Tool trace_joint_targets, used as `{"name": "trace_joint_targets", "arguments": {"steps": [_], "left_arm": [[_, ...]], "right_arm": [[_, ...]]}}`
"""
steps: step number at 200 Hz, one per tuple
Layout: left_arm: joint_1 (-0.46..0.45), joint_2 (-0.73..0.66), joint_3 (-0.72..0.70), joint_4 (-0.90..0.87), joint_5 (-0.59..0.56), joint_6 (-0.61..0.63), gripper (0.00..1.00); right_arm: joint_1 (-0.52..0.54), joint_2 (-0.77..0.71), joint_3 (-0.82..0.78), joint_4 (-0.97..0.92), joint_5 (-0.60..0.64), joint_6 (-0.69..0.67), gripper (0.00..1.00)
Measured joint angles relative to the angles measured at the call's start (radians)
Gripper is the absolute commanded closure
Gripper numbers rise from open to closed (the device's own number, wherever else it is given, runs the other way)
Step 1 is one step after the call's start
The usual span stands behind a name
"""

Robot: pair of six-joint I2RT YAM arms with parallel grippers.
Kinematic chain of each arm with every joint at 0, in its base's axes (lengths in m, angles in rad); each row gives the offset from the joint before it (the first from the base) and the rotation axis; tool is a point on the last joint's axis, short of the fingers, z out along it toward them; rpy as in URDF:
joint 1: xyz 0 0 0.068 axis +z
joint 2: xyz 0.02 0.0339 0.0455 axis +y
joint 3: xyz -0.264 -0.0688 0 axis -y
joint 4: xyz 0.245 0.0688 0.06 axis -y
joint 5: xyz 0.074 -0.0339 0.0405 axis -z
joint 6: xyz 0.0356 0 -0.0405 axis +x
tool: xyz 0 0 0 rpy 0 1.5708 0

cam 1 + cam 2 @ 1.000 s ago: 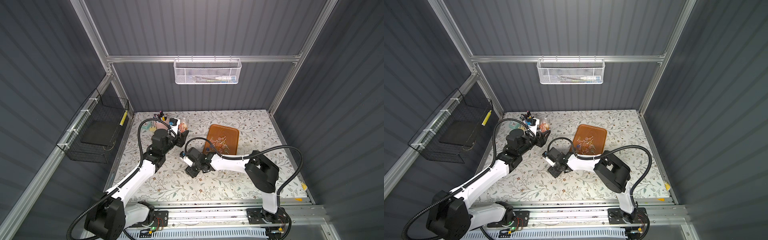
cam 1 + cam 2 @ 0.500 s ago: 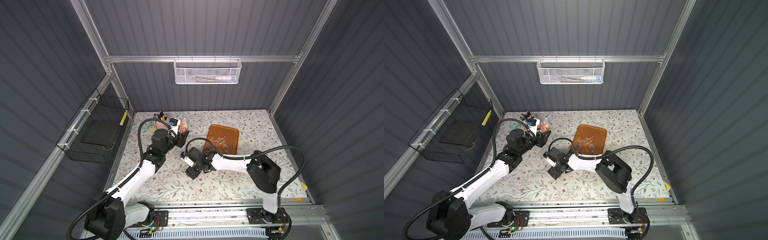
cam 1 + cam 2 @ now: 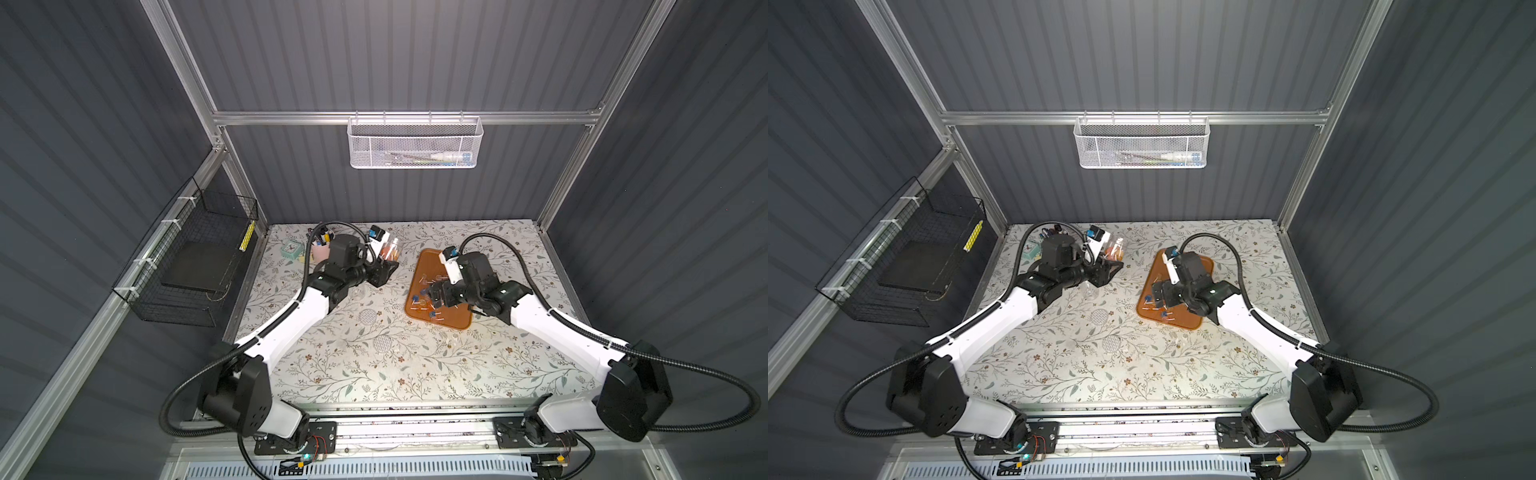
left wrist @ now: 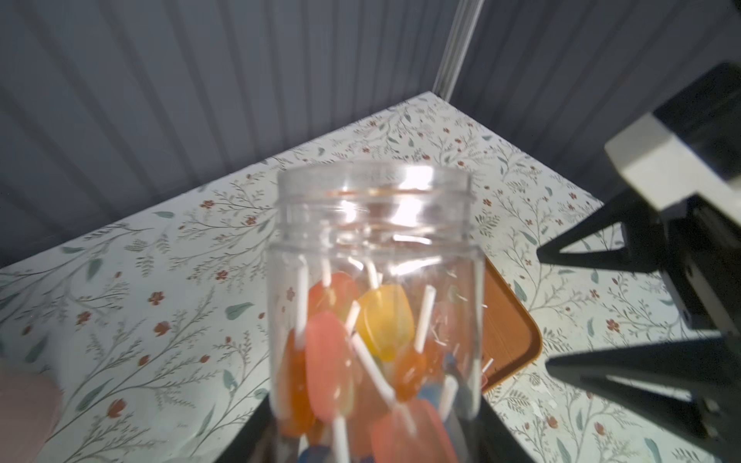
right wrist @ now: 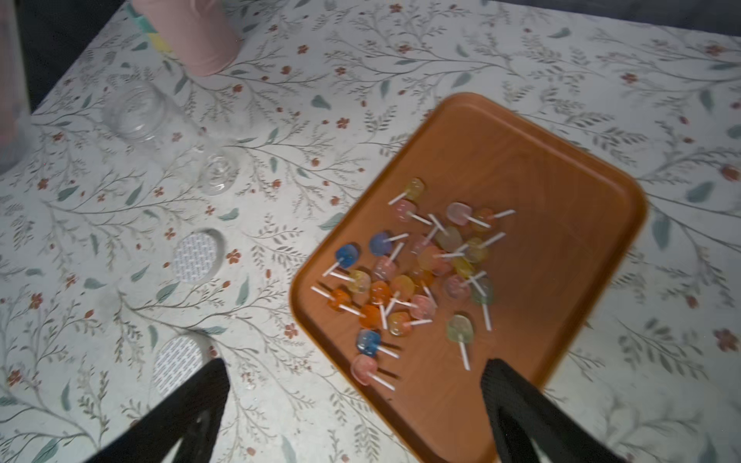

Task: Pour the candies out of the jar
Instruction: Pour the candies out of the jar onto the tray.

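While L pincer [image 3: 383, 270] clamps jar [image 4: 375, 248] w/ candies [image 4: 361, 332], R pincer [image 5: 356, 368] gapes over tray [image 5: 541, 192]; pink cup [image 5: 200, 36] nearby.

Grey ribbed walls [image 3: 415, 54] and aluminium posts [image 3: 566, 174] enclose a floral tabletop [image 3: 374, 374].

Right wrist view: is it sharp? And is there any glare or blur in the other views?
Right wrist view: motion-blurred, the candies and tray smeared. Left wrist view: the jar is slightly soft, with bright glare on its neck. Both top views: sharp, table bright, walls dark.
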Motion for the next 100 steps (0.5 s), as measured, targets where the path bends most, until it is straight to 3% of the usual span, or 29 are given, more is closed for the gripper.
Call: {"name": "trace_joint_targets", "arguments": {"steps": [65,100], "left_arm": [[-0.064,0.388,0.471,-0.406,0.038,0.16,1.0],[-0.076,0.522,0.621,-0.534,0.04,0.211,1.0]], "right_arm": [[-0.174,-0.098,-0.135,0.061,0.055,0.052,0.01],[-0.241,-0.137,-0.175,0.103,0.058,0.069,0.01]]}}
